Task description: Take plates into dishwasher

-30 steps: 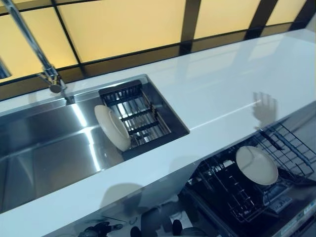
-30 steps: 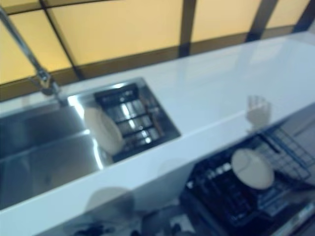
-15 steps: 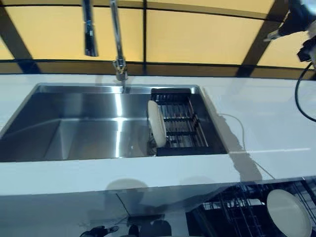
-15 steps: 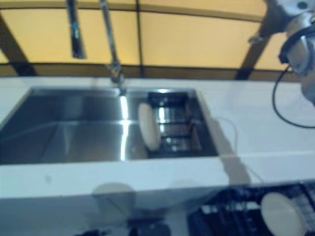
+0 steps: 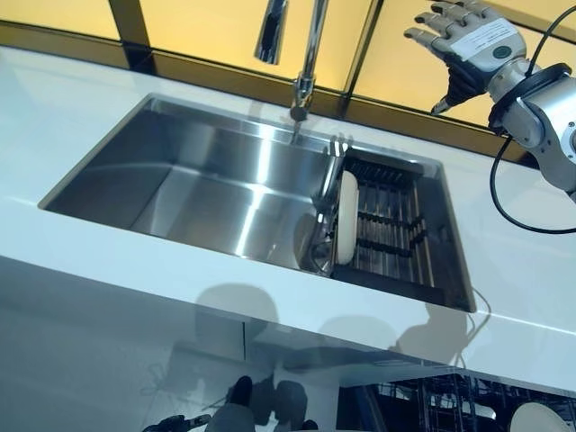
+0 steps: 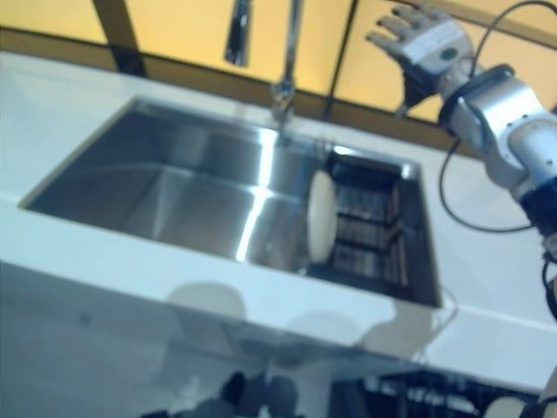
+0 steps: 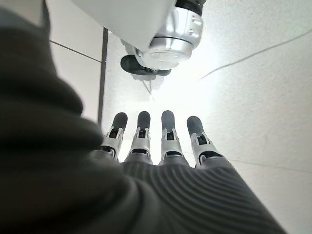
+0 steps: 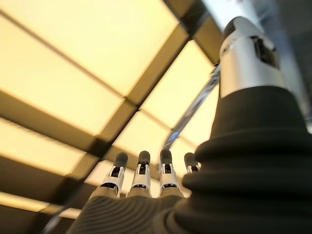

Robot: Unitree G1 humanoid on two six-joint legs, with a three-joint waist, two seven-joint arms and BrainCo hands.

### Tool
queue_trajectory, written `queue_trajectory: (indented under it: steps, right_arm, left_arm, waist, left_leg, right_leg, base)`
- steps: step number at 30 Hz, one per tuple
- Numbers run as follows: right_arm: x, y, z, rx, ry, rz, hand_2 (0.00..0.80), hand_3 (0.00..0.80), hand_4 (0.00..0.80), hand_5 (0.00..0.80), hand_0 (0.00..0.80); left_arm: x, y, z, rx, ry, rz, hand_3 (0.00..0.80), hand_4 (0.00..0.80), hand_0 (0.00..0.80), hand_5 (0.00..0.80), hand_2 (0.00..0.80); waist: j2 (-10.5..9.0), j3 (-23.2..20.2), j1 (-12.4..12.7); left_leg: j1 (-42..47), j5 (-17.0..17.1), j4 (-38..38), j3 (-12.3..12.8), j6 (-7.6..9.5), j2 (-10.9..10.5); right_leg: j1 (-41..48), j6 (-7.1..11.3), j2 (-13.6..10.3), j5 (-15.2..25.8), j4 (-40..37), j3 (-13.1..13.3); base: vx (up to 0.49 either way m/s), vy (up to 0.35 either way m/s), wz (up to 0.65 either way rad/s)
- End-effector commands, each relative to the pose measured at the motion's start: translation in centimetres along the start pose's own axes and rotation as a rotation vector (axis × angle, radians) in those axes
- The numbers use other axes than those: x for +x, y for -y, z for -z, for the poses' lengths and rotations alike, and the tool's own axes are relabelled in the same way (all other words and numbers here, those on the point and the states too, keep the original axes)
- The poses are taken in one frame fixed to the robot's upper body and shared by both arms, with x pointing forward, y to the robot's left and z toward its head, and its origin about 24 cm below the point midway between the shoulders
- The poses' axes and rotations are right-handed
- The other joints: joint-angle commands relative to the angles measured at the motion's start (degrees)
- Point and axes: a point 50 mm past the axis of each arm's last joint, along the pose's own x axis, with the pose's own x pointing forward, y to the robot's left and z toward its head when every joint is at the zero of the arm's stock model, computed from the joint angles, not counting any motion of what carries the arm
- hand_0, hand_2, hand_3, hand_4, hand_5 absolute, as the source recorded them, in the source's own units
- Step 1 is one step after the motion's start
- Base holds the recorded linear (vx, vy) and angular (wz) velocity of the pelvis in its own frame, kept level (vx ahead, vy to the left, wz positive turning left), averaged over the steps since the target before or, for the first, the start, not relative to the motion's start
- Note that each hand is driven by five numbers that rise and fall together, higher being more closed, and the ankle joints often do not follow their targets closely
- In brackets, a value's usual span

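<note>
White round plate (image 5: 346,229) on edge in the dark wire rack (image 5: 393,232) at the right end of the stainless-steel sink (image 5: 207,184), propped upright, probably to drain. Second pale plate (image 5: 538,419) barely visible in the dishwasher rack (image 5: 432,405) below the white surface (image 5: 135,265). Right hand (image 5: 468,36) raised high, fingers spread, holding nothing, likely poised to reach down. Left hand (image 7: 161,146) straight-fingered, also holding nothing.

A kitchen: a steel sink (image 5: 207,193) with a tall tap (image 5: 306,54) is sunk in a white counter (image 5: 81,261), a dish rack (image 5: 391,229) inside the sink.
</note>
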Motion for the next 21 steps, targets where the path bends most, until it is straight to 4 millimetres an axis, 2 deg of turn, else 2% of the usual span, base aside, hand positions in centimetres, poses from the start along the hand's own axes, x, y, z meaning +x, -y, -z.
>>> queue_trajectory:
  steps: [1,7,21]
  right_arm:
    - [0.4,3.0,1.1,-0.141,0.006,0.035,0.0,0.0,0.0,0.0,0.0]
    - [0.7,2.5,-0.3,-0.2,0.078,0.004,0.0,0.0,0.0,0.0,0.0]
    - [0.0,0.7,-1.1,-0.218,0.127,-0.107,0.0,0.0,0.0,0.0,0.0]
  left_arm:
    - [-0.1,-1.6,-1.1,0.008,0.039,-0.043,0.0,0.0,0.0,0.0,0.0]
    - [-0.1,-1.9,-1.5,0.002,0.061,-0.054,0.0,0.0,0.0,0.0,0.0]
    - [-0.2,-2.7,-1.9,-0.013,0.085,-0.074,0.0,0.0,0.0,0.0,0.0]
  waist:
    - [-0.39,0.07,2.4]
    - [-0.87,0.99,2.51]
    - [-1.64,1.95,1.67]
  left_leg:
    - [4.71,-4.72,-0.16,2.65,-1.11,2.56]
    - [3.75,-4.45,-0.16,2.77,-1.06,2.49]
    - [2.53,-4.43,-0.16,4.17,-1.08,2.83]
  right_leg:
    - [-0.71,2.19,-1.94,0.26,4.06,1.29]
    - [-1.5,2.04,-1.64,0.31,4.08,1.37]
    - [-3.07,2.4,-1.36,0.98,3.82,2.34]
  base:
    - [-0.025,-0.008,0.09]
    - [-0.018,-0.003,0.05]
    - [-0.01,-0.002,0.0]
